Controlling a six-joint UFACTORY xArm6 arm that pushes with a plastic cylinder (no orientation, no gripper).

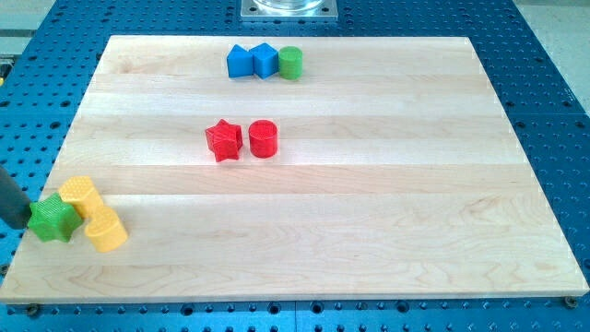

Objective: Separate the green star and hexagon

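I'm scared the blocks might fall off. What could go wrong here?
1. The green star sits near the board's left edge, so a wrong push could slide it off.
2. My tip is just left of the star; pushing right may shove the yellow hexagon along too.
3. The other yellow block touches both and might get dragged.

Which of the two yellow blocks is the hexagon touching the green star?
The upper yellow hexagon, touching the green star at its upper right. The other yellow block lies lower right. My tip sits left of the star.
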